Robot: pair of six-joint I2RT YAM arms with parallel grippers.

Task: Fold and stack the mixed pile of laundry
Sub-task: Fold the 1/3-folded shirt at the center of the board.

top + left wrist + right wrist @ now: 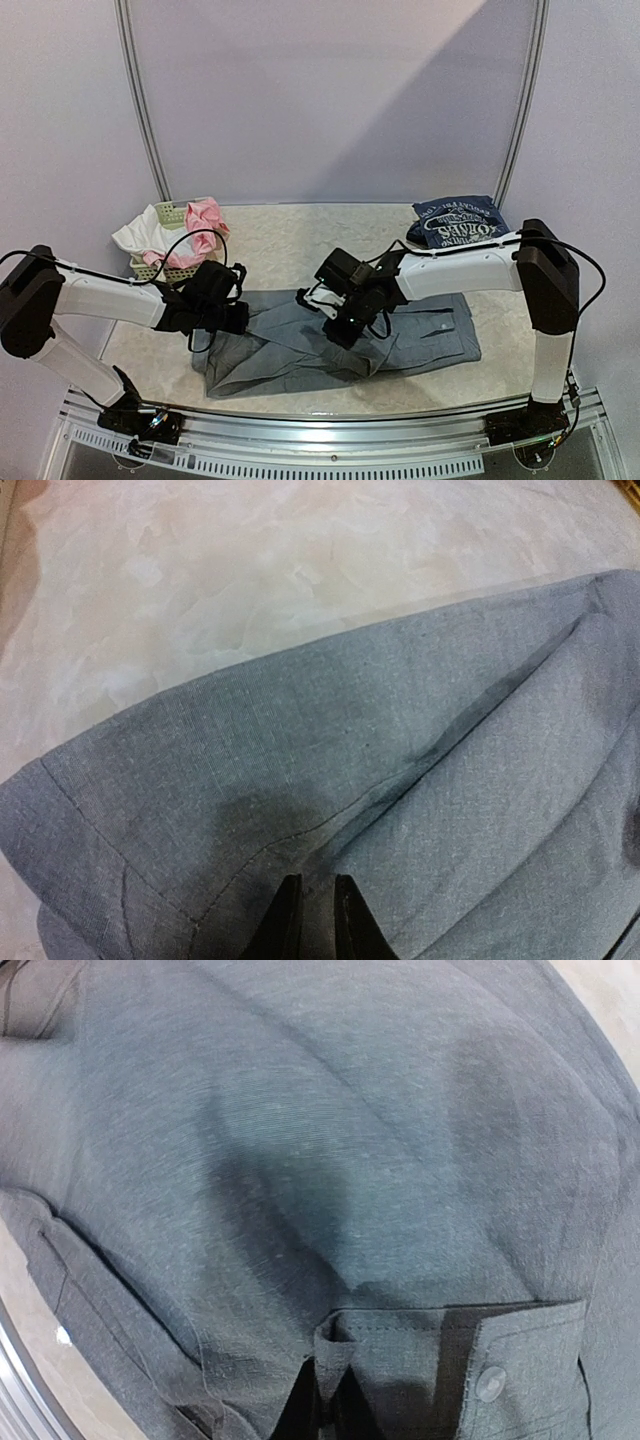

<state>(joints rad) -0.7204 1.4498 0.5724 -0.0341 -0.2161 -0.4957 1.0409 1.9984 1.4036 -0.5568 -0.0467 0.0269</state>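
the grey trousers lie spread on the table's near half; they are soft, limp and broad. my right pincer is clamped on a fold beside the buttoned pocket. my left pincer is nearly closed over cloth near the leg hem. i judge seams grip best.

Rumpled grey trousers lie spread centrally; folded navy printed tee sits far-right.

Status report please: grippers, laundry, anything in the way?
Left gripper nearly shut over grey trousers. Right gripper shut on them. Basket and navy tee lie apart, nothing in the way.
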